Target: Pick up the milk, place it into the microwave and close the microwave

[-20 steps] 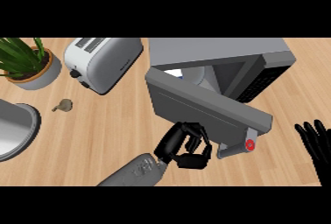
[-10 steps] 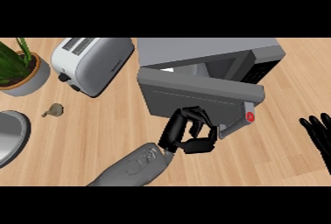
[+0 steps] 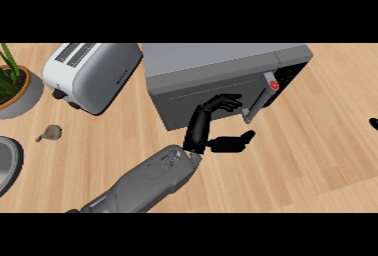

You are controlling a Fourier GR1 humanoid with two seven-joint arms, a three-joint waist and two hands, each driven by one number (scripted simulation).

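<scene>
1. Looks to be the last step of the task: shutting the microwave [image 3: 214,62], which stands on the counter [image 3: 317,150] beside a toaster [image 3: 92,75].
2. No milk anywhere on the counter; presumably inside the microwave behind the door [image 3: 184,102], though that cannot be checked from the head view.
3. Left hand [image 3: 201,125] open and holding nothing, fingers [image 3: 225,102] stretched forward onto the door's front face, thumb [image 3: 238,142] splayed out to the side, away from the door.
4. Door seemingly fully shut, flush with the microwave's body: the dark strip at the handle [image 3: 255,105] side is the control panel.
5. Next move, as a judgement: no more pushing, just draw the hand back without catching the handle.
6. If the milk is indeed inside, then just beyond the fingertips, with the door panel between the two.
7. Right hand [image 3: 373,122] only a black sliver at the view's right edge, well apart from the microwave; whether its fingers are straight or curled cannot be told.
</scene>
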